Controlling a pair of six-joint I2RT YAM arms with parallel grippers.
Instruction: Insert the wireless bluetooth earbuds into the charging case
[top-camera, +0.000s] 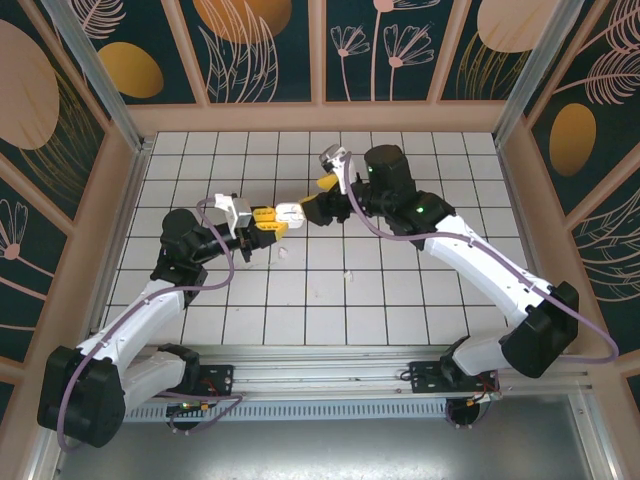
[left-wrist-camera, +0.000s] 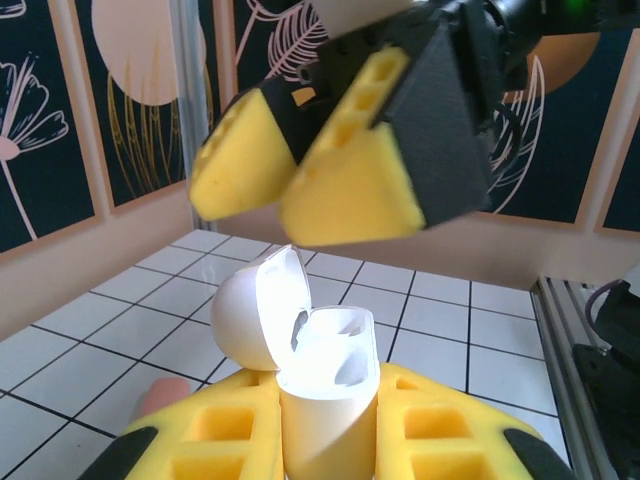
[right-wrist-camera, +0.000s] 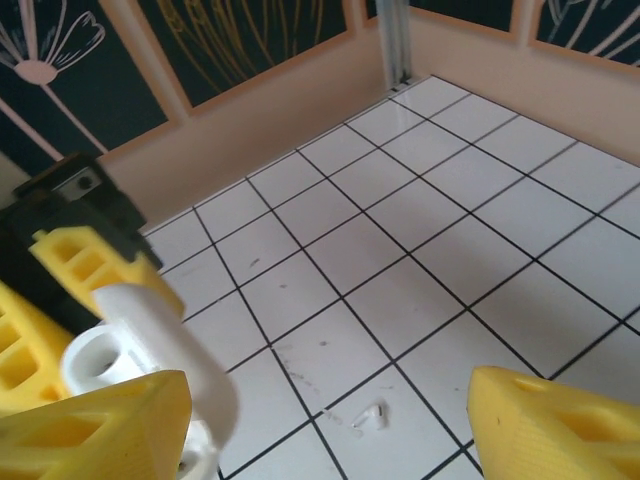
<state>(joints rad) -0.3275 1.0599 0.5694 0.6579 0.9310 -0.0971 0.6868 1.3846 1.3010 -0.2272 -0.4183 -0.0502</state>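
Observation:
The white charging case (left-wrist-camera: 325, 400) stands upright between the yellow fingers of my left gripper (left-wrist-camera: 325, 425), which is shut on it; its lid (left-wrist-camera: 250, 320) is flipped open to the left. In the top view the case (top-camera: 291, 212) is held above the middle tiles by the left gripper (top-camera: 274, 217). My right gripper (top-camera: 312, 198) hovers just above and beyond the case, open, nothing between its fingers (left-wrist-camera: 350, 195). One white earbud (right-wrist-camera: 372, 415) lies on a tile below the right gripper (right-wrist-camera: 330, 430). Small white pieces lie on the tiles (top-camera: 283, 251) (top-camera: 349, 274). A blurred salmon-pink piece (left-wrist-camera: 165, 395) shows beside the left finger.
The white tiled floor (top-camera: 400, 170) is fenced by low peach walls (top-camera: 320, 118) and patterned panels. A metal rail (top-camera: 330, 355) runs along the near edge by the arm bases.

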